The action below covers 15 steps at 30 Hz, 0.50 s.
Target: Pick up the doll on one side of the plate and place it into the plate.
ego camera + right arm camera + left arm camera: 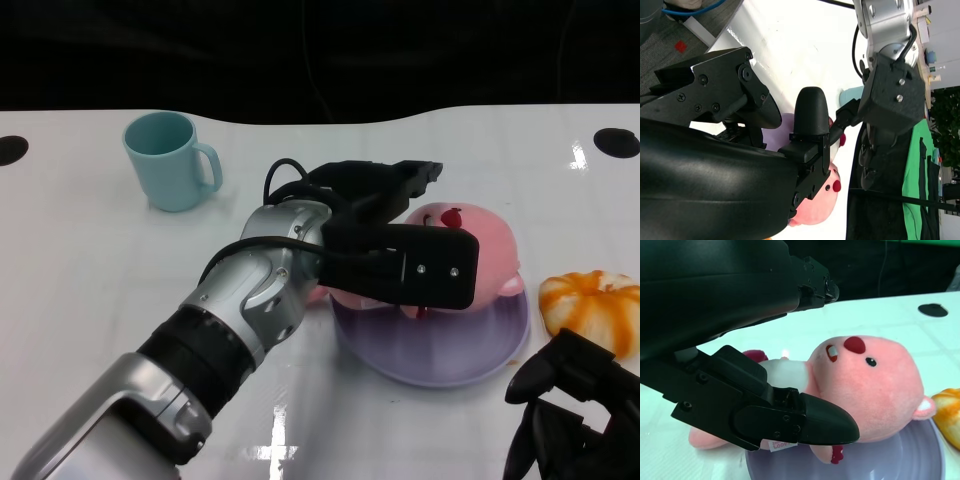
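The robot's left hand [400, 235] was open around the pink plush doll [485, 250], apparently at its soft, light, squashable middle, best gripped there, as it lay partly over the purple plate [440, 350] on the table [90, 260], while the right hand [570, 410] hung empty.

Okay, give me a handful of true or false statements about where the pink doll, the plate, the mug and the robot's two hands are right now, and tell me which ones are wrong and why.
1. The left hand holds the pink doll. False: it is open around the doll, not gripping it.
2. The doll is over the purple plate. True.
3. The teal mug lies tipped on its side. False: it stands upright.
4. The right hand holds the orange pumpkin toy. False: it holds nothing; the toy lies on the table beside the plate.
5. The mug is inside the plate. False: it stands on the table, well apart from it.
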Each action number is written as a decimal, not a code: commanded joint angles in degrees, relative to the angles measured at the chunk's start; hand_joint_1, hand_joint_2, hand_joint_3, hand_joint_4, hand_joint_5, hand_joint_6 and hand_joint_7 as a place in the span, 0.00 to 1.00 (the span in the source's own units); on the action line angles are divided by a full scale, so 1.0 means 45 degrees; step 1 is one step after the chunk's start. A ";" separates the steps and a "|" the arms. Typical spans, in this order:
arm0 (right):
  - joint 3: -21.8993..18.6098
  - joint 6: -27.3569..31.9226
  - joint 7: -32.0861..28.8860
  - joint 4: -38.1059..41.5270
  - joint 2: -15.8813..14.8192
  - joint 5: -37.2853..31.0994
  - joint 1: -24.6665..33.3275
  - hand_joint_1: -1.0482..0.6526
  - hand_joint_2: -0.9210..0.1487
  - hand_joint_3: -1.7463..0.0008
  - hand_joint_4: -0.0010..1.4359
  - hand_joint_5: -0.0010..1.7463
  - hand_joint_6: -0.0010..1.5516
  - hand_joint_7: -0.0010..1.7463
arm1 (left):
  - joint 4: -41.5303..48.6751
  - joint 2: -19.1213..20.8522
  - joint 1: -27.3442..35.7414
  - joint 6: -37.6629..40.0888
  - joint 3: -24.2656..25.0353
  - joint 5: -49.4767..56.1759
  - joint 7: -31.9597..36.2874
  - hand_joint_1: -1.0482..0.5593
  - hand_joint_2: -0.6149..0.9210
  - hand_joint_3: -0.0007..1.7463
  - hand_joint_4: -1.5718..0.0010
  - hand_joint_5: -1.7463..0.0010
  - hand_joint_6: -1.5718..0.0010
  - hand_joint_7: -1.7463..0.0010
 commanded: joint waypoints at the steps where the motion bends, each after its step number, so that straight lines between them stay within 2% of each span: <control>1: -0.0080 -0.0008 -0.0003 0.0028 -0.0074 0.0126 -0.0025 0.61 0.20 0.24 0.45 1.00 0.25 1.00 | -0.1297 0.0734 0.0413 0.0000 0.0174 0.0131 -0.0405 0.00 1.00 0.24 1.00 1.00 1.00 1.00; 7: -0.0126 0.0052 0.0010 0.0037 -0.0102 0.0152 -0.0094 0.61 0.21 0.24 0.45 1.00 0.26 1.00 | -0.3700 0.2012 0.1412 -0.0001 0.0480 0.0082 -0.1211 0.00 1.00 0.23 0.97 0.98 0.99 0.99; 15: -0.0061 0.0037 0.0025 0.0052 -0.0138 0.0089 -0.0125 0.60 0.21 0.23 0.46 1.00 0.26 1.00 | -0.6681 0.3594 0.3500 -0.0258 0.1510 -0.0230 -0.1586 0.01 1.00 0.20 0.95 0.97 0.97 0.99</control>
